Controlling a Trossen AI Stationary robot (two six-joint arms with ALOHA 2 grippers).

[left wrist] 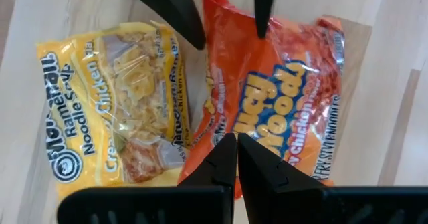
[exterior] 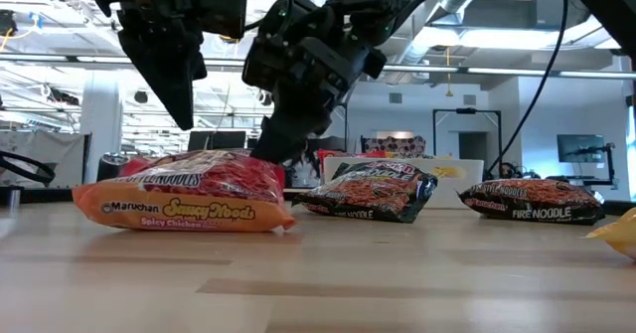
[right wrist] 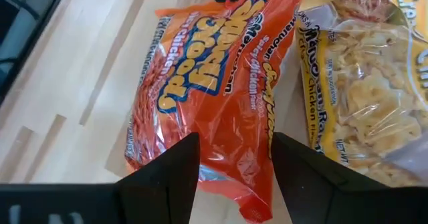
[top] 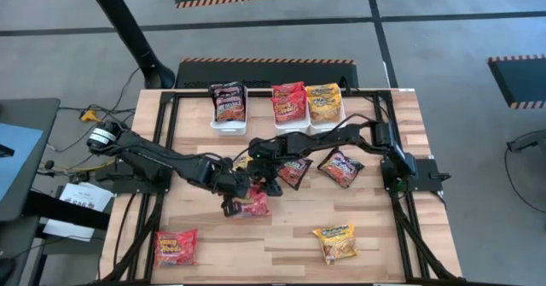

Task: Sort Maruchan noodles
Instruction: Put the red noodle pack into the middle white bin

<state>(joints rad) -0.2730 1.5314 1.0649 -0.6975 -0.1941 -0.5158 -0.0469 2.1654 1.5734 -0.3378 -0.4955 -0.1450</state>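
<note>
Both grippers meet at the centre of the high view over a red Spicy Chicken packet [top: 254, 204] lying flat on the surface. The left gripper [left wrist: 236, 147] has its fingers closed; the right gripper [right wrist: 234, 158] straddles the packet, fingers part open. A yellow Creamy Chicken packet [left wrist: 117, 110] lies touching it.

Low view across the light wooden tabletop [exterior: 318, 283]. 1 red-and-orange crinkly plastic noodle packet [exterior: 184, 194] lies flat at left. 2 dark packets follow: 1 [exterior: 373, 189] at centre, 1 marked "FIRE NOODLE" [exterior: 532, 200] at right. 2 dark arms descend above the red packet; which arm is which cannot be told.
</note>
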